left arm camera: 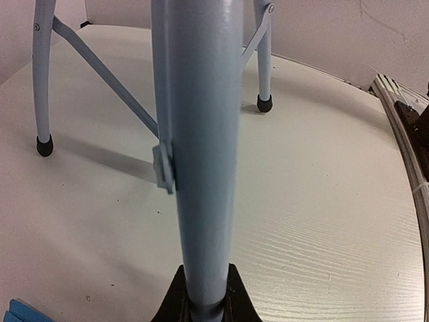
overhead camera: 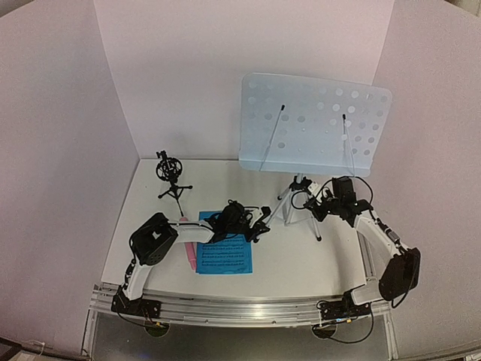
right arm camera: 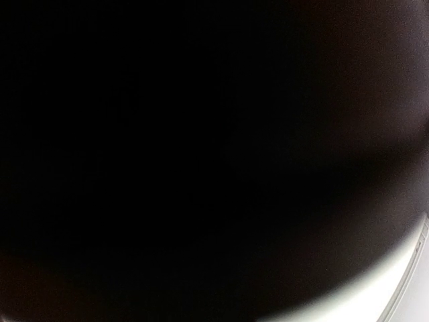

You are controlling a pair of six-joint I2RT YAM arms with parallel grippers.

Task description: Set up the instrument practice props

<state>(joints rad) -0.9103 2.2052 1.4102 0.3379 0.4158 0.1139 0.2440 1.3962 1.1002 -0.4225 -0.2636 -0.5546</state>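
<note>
Near the table's (overhead camera: 301,263) far-left corner the black mic holder (overhead camera: 171,174) stands upright, with bare surface around its feet. Nearer the left edge the pink microphone (overhead camera: 189,256) lies flat, just beside the blue sheet-music pages (overhead camera: 225,256), partly under the left arm. The left gripper (overhead camera: 263,226) is clamped round a leg of the music stand (overhead camera: 316,124), which stands right of centre, towards the far edge. Open surface runs along the near edge. The right gripper (overhead camera: 322,209) sits by the stand's right leg; its wrist view is black, so I cannot tell its grip.
</note>
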